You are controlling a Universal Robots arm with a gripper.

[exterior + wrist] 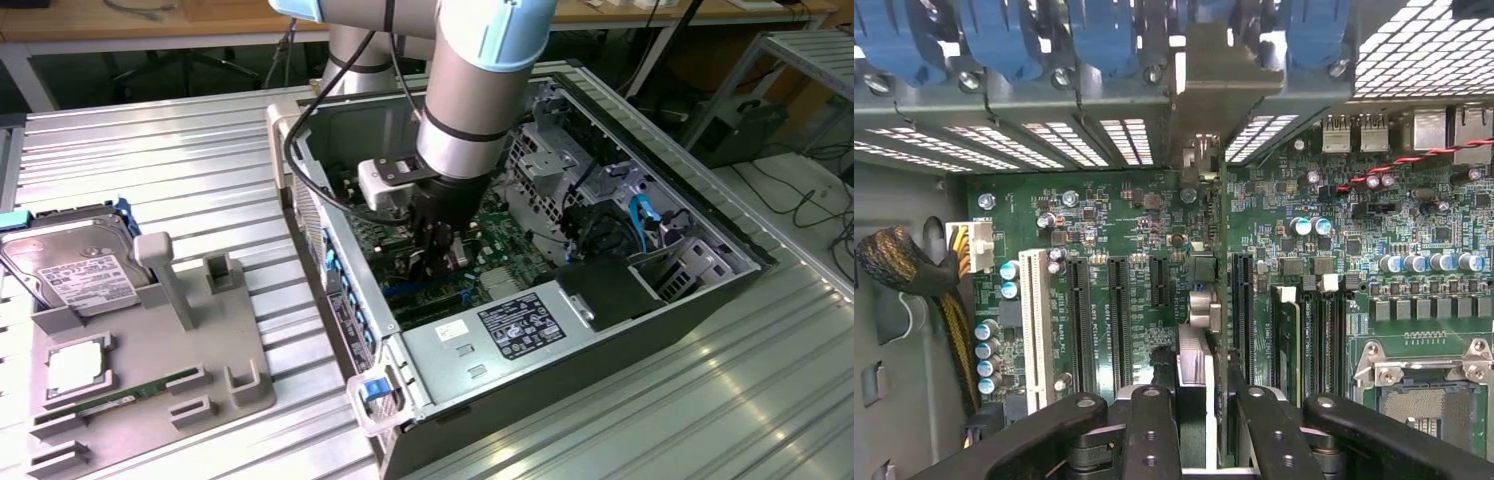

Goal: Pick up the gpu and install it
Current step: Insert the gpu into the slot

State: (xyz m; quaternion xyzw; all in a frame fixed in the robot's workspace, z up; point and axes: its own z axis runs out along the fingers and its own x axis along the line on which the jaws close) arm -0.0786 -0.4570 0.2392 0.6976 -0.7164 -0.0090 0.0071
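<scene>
So the arm is down inside the open PC case, which lies on its side on the slatted metal table. The gripper hangs over the middle of the motherboard, roughly halfway between the case's rear wall and the drive cage side.

In the wrist view the gpu is clamped edge-on between the two black fingers, jaws drawn in narrow on the card's thin body. You mostly see its edge running away from the camera, with its pale metal bracket up against the rear wall of the case, among the slot covers.

My read: pick-up is done, and this is the install step, card hovering over or just entering an expansion slot. The black slots beside it sit empty. I can't tell whether the card's connector edge is already touching its slot or sitting a bit above it.

What the move calls for, I'd guess, is keeping the card square to the slot with the bracket lined up in its opening, then pressing straight down. Any tilt and it would probably jam.

Over on the grey fixture tray near the table's edge, the hard drive is parked untouched.
</scene>
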